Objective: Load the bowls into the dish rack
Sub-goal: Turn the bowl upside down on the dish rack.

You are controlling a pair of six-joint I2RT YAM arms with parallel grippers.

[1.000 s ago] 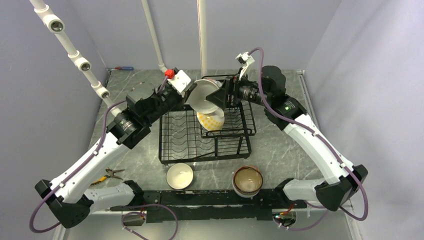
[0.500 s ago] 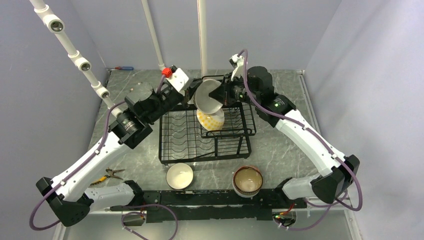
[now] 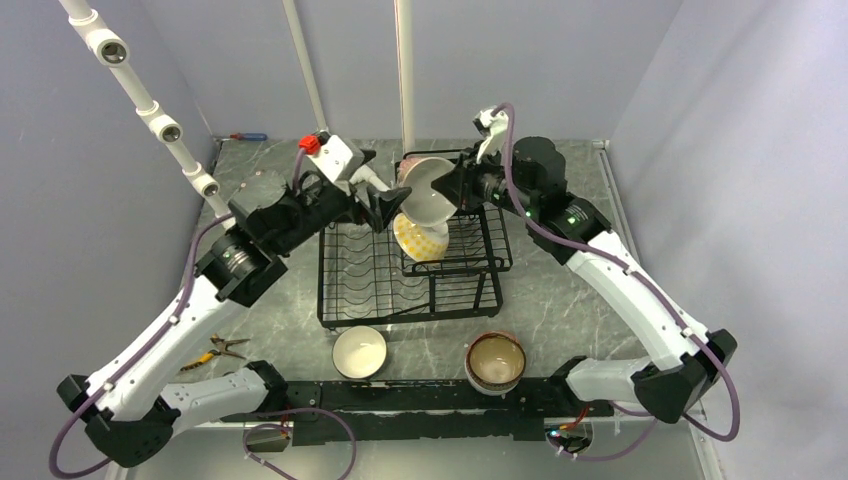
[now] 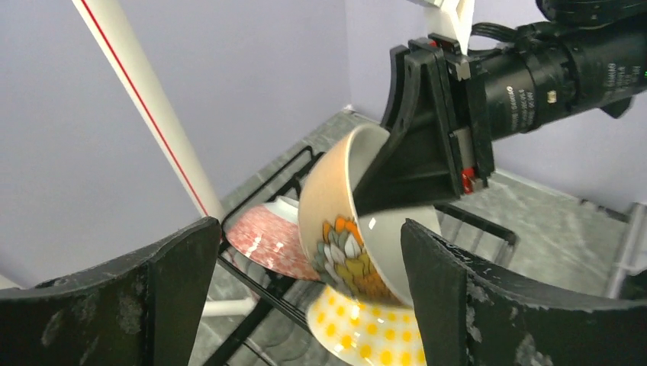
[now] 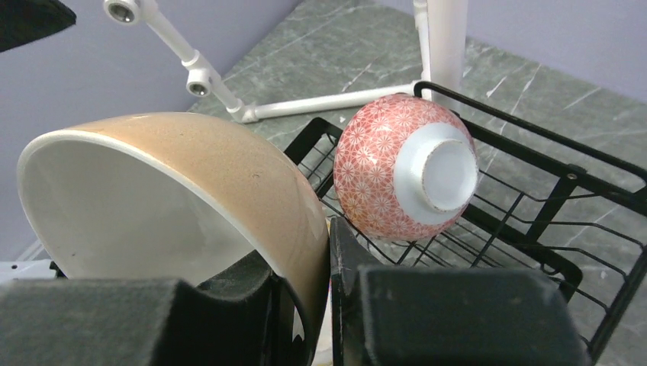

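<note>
So right gripper (image 3: 453, 187) pinches the tan bowl (image 3: 425, 192) by its rim above the dish rack's (image 3: 335, 300) raised basket (image 3: 478, 242), left gripper (image 3: 387, 205) gapes empty beside it, and I'd tilt it down gently next to the yellow-dotted bowl (image 3: 420, 240), no dropping.

The left gripper (image 4: 307, 244) has its jaws wide apart. Beyond, the right gripper (image 4: 427, 152) pinches a tilted tan bowl (image 4: 332, 221) by its rim, over a dotted bowl (image 4: 366, 339) and pink bowl (image 4: 267, 242) in the rack (image 4: 255, 309).

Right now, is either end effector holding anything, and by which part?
The right end effector grips the tan bowl by its rim wall, one finger inside, one outside. The left end effector is open and holds nothing.
</note>
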